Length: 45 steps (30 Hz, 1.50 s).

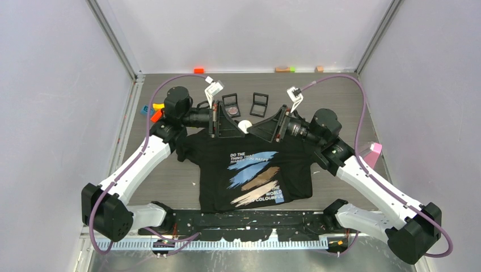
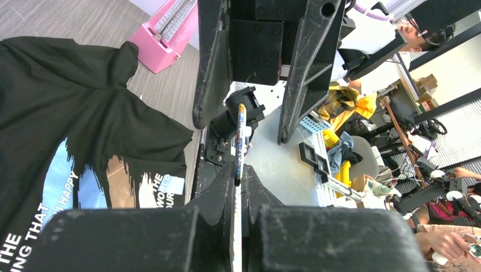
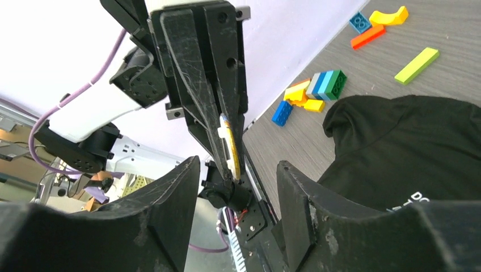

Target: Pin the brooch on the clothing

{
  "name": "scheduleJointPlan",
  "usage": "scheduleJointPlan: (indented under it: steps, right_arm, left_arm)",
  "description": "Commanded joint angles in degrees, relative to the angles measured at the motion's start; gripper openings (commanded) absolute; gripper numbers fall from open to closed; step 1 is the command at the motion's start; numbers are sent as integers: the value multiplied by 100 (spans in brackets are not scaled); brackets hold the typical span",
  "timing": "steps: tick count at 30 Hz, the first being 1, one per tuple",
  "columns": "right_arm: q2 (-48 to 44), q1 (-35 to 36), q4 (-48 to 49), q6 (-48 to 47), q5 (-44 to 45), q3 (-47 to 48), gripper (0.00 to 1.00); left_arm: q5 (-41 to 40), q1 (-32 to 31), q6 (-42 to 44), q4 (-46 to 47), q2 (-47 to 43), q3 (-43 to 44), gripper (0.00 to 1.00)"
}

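Note:
The black T-shirt with white text and blue, tan and cream streaks lies flat on the table, collar towards the back; it also shows in the left wrist view and the right wrist view. My left gripper is held above the collar, shut on the brooch. The brooch is a thin round disc, seen edge-on between the jaws. My right gripper faces it from the right, open and empty. In the right wrist view its fingers stand either side of the brooch without touching.
Two small open black boxes sit behind the grippers. A pink object lies at the right of the shirt. Loose coloured bricks lie at the left; more bricks line the back wall.

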Motion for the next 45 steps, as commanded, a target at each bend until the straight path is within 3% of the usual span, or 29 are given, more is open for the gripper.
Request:
scheduleJointPlan:
  steps: [1, 13, 22, 23, 26, 29, 32, 36, 45]
  right_arm:
    - [-223, 24, 737, 25, 303, -8, 55]
    - [38, 21, 901, 132, 53, 120, 35]
    - [67, 24, 894, 28, 24, 164, 7]
    - [59, 17, 841, -52, 35, 185, 2]
    - [-21, -3, 371, -278, 122, 277, 1]
    - [-66, -72, -33, -496, -11, 393, 0]
    - [-37, -142, -245, -559, -404, 525, 0]
    - [-46, -192, -274, -512, -723, 563, 0]
    - [36, -205, -415, -506, -1091, 673, 0]
  left_arm:
    - [147, 5, -125, 447, -136, -12, 0]
    - [236, 5, -178, 553, -169, -28, 0]
    - [351, 5, -319, 761, -168, -70, 0]
    - [355, 5, -319, 742, -161, -57, 9]
    - [357, 9, -203, 571, -176, -7, 46]
    - [325, 14, -33, 325, -187, 65, 57]
    - [332, 14, 23, 236, -190, 94, 56]
    - [330, 14, 60, 176, -188, 107, 42]
    - [319, 14, 67, 172, -182, 96, 21]
